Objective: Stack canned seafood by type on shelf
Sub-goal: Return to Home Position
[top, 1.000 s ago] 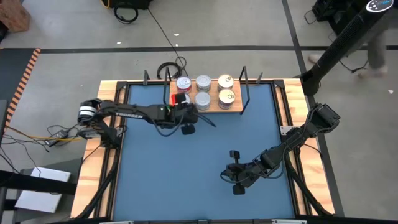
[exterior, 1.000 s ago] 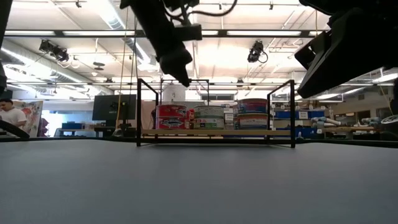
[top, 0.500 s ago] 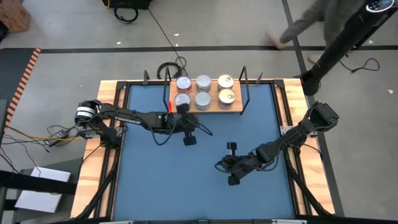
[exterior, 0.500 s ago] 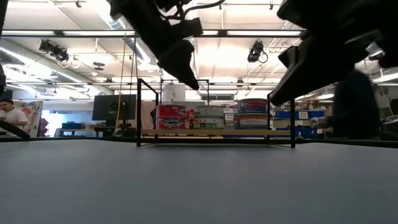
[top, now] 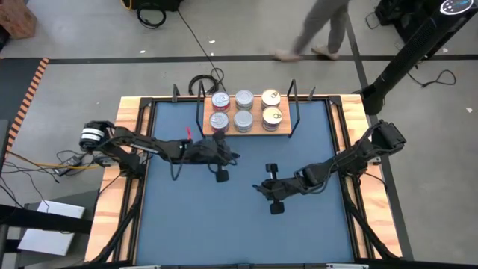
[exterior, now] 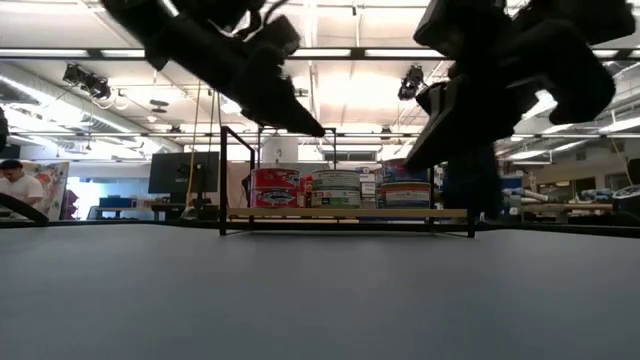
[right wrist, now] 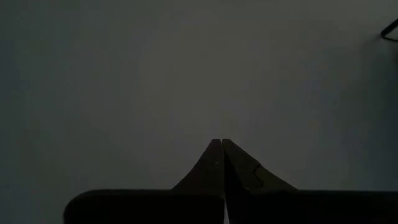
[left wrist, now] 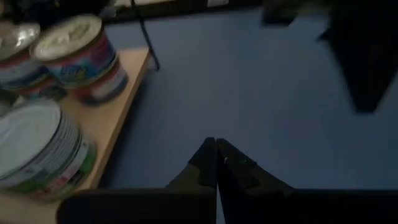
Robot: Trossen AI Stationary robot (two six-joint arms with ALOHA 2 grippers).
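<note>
From above, my left pincer point(top: 230, 155) hangs over the blue table point(top: 187, 217), just in front of the shelf point(top: 258, 129) and toward its left end. My right pincer point(top: 260, 187) is near the middle of the table, well apart from the shelf. The tins point(top: 244, 109) sit on the board in two rows of three, between the black wire uprights.

At table height, the shelf point(exterior: 345, 213) stands at the far side with the tins point(exterior: 337, 188) two high, red-sided ones at the left. My left pincer point(exterior: 300, 118) and right pincer point(exterior: 425, 150) are dark shapes up in the air before it.

Past my left wrist, my left pincer point(left wrist: 216, 147) has its fingers pressed together on nothing; tins point(left wrist: 74, 53) rest on the shelf point(left wrist: 121, 102) beside me.

Past my right wrist, my right pincer point(right wrist: 222, 145) is likewise closed tight and empty, with only bare table point(right wrist: 155, 74) beneath
</note>
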